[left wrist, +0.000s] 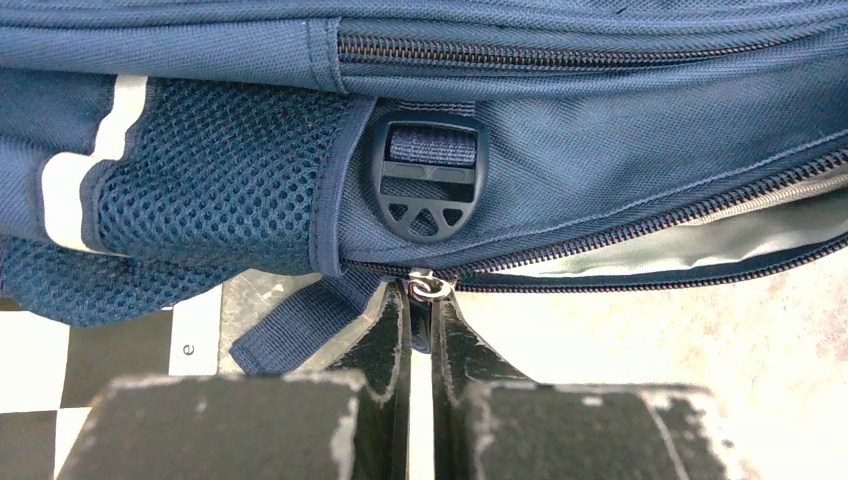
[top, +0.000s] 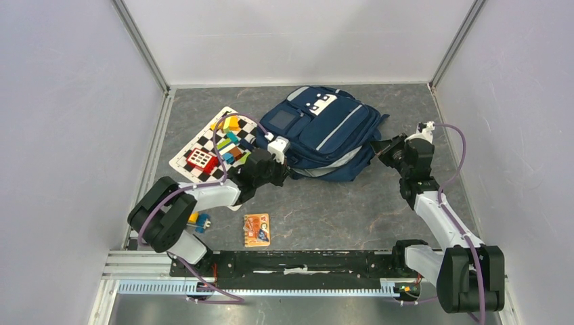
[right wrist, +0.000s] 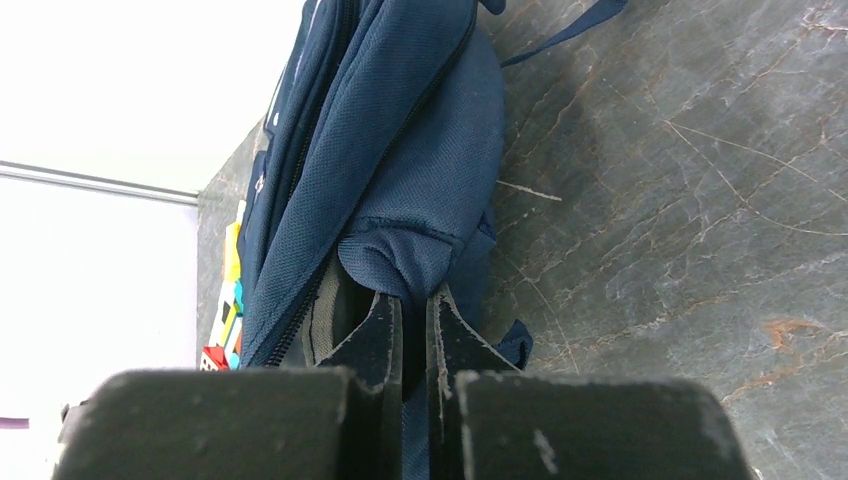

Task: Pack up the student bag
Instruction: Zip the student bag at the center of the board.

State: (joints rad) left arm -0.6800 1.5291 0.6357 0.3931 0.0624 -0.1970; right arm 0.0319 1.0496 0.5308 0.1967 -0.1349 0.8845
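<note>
Grey marbled table carries the student bag; a checkered board; an orange card; a small blue-yellow toy.

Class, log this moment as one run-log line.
stage: gripping bag zip | left gripper: shut on zipper pull | right gripper: shut on navy backpack edge | main opening: partly unzipped

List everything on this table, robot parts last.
student bag: one, navy, back centre, main zip partly open
zip pull: one, silver ring, bag's near edge
checkered mat: one, black-and-white, left of bag
toy blocks: several, mixed colours, on mat
loose blocks: a few, blue-yellow, beside left arm
packet: one, orange, front centre
table: one, grey marbled
left gripper: one, black, shut on zip pull
right gripper: one, black, shut on bag's right end
</note>
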